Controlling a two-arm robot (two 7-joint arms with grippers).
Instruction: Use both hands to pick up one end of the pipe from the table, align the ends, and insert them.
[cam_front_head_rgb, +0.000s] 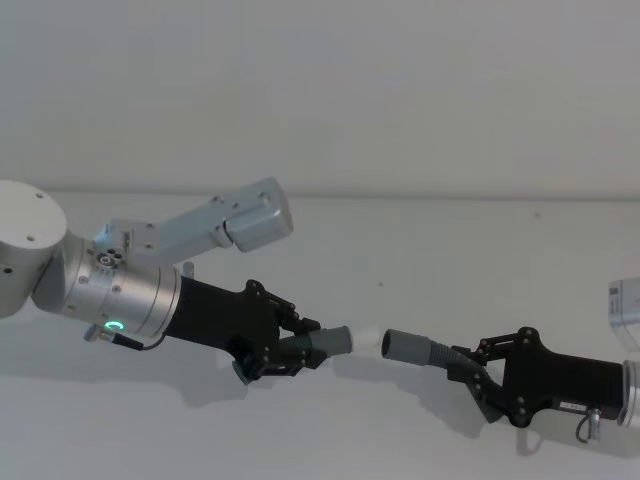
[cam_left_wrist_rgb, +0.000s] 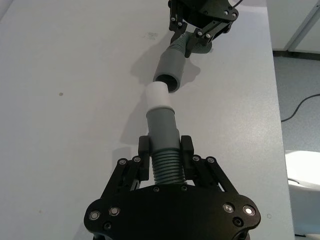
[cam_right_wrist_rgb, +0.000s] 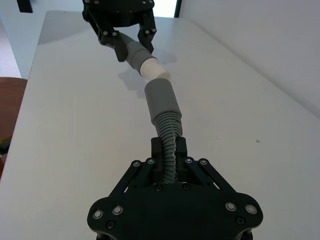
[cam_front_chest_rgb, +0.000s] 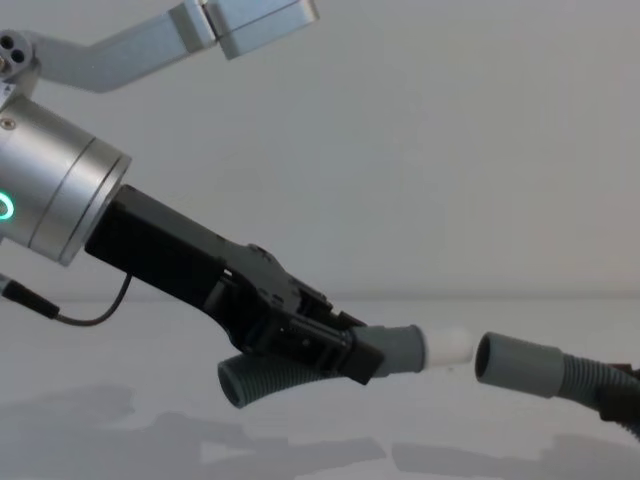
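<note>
Both halves of the pipe are held above the white table (cam_front_head_rgb: 400, 250). My left gripper (cam_front_head_rgb: 300, 345) is shut on the ribbed part of the left piece (cam_left_wrist_rgb: 162, 130). That piece's narrow end with a white tip (cam_front_chest_rgb: 448, 345) points right. My right gripper (cam_front_head_rgb: 470, 370) is shut on the ribbed part of the right piece (cam_right_wrist_rgb: 167, 132), whose wider grey cuff (cam_front_chest_rgb: 515, 365) faces the tip. A narrow gap separates tip and cuff. In the left wrist view the cuff (cam_left_wrist_rgb: 170, 67) sits slightly off the tip's line (cam_left_wrist_rgb: 159, 95). The left piece's free tail (cam_front_chest_rgb: 250, 382) hangs below the gripper.
The table's far edge (cam_front_head_rgb: 400, 195) meets a plain wall. A floor and a cable (cam_left_wrist_rgb: 300, 105) show past the table's side edge in the left wrist view. A silver link of the left arm (cam_front_head_rgb: 215, 225) juts up behind the left gripper.
</note>
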